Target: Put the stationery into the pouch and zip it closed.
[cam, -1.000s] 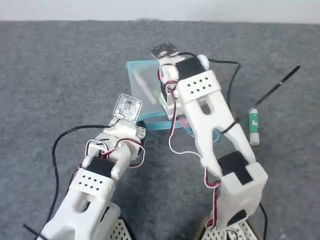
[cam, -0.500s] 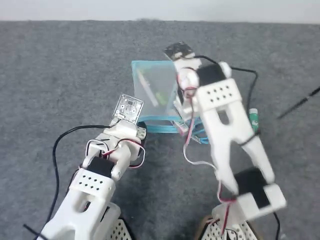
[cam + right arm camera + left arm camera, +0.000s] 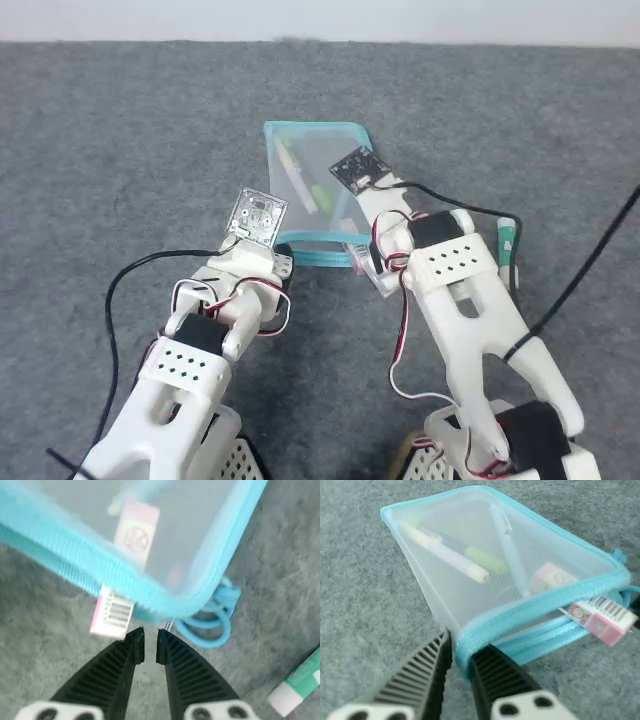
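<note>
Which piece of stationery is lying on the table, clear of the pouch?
The glue stick, white and green, lies alone on the table. The pens are inside the pouch, and the pink eraser pokes out of its mouth.

Your left arm (image 3: pixel 185 375) and right arm (image 3: pixel 470 300) are white with black servos (image 3: pixel 198 333); red-white-black wires (image 3: pixel 402 330) trail behind the left pincer (image 3: pixel 459 646) and right pincer (image 3: pixel 150 639), both with black ribbed fingers (image 3: pixel 415 680).
</note>
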Robot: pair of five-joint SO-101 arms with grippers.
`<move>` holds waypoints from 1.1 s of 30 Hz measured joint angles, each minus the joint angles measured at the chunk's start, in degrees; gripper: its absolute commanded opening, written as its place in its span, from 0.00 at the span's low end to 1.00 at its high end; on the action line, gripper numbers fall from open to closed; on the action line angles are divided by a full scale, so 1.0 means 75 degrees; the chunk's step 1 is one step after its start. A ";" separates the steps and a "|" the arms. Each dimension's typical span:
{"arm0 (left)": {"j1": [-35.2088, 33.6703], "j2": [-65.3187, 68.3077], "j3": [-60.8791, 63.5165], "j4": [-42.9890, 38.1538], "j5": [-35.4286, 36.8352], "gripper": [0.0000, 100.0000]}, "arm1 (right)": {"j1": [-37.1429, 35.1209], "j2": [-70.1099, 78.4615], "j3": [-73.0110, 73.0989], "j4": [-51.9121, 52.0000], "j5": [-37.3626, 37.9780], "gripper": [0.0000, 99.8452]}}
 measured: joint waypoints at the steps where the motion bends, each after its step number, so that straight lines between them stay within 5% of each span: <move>1: 0.0000 0.0000 0.0000 0.0000 0.0000 0.01 | 0.0000 0.0000 0.0000 -0.0129 -0.0012 0.04; 21: -0.0047 0.0000 0.0000 0.0000 0.0012 0.01 | -0.0598 0.1137 -0.1453 -0.0680 -0.0633 0.04; 33: -0.0738 0.0000 0.0000 0.0000 -0.0023 0.01 | -0.1184 0.0246 -0.1325 0.0422 -0.1020 0.04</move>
